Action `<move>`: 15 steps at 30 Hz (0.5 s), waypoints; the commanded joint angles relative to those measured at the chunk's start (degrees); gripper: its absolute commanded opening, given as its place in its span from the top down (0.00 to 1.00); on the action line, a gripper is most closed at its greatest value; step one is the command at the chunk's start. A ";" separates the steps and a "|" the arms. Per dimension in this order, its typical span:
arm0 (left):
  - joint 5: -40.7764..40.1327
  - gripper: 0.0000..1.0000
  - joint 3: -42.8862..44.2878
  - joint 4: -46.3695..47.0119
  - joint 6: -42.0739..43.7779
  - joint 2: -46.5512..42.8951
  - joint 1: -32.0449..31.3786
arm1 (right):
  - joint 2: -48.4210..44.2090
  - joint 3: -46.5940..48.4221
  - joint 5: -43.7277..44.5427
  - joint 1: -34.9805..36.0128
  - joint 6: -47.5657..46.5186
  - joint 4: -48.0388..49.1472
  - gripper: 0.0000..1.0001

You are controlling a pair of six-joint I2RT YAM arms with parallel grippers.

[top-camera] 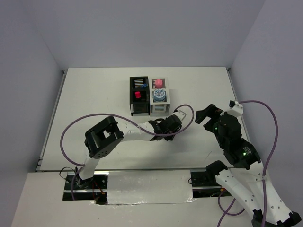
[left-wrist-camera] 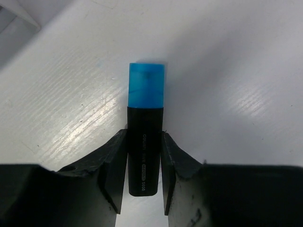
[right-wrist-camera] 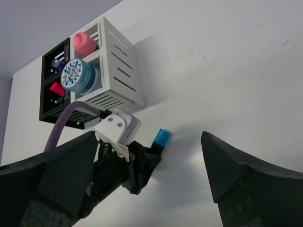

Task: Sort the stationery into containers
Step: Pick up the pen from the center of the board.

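Two organisers are standing on the worktop (top-camera: 94,94): one black organiser (top-camera: 140,109) and one white organiser (top-camera: 160,109). I'm counting one blue-ended highlighter (left-wrist-camera: 146,127), one round blue roll (top-camera: 159,95), one blue-capped bottle (right-wrist-camera: 57,63), and two pink-topped items, a pink tube (top-camera: 159,83) and a pink-ended piece (top-camera: 138,94).

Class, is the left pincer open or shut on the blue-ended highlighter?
Shut. The left pincer clamps the blue-ended highlighter, both fingers against its black barrel.

left claw (left-wrist-camera: 144,163) clamps black highlighter (left-wrist-camera: 144,146), blue end forward, over white table (left-wrist-camera: 227,94).
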 commanded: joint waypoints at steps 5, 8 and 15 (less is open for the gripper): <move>-1.41 0.55 -4.63 -7.94 -1.50 2.85 -2.11 | 0.39 -0.43 -4.12 -0.16 -0.87 2.82 0.03; -1.67 0.48 -5.25 -8.12 -1.85 2.68 -2.37 | 0.04 -0.52 -4.30 -0.16 -1.22 2.91 0.03; -2.02 0.98 -10.08 -4.62 -2.90 -1.88 -3.25 | -1.98 -2.36 -3.86 -0.25 -0.34 4.13 0.03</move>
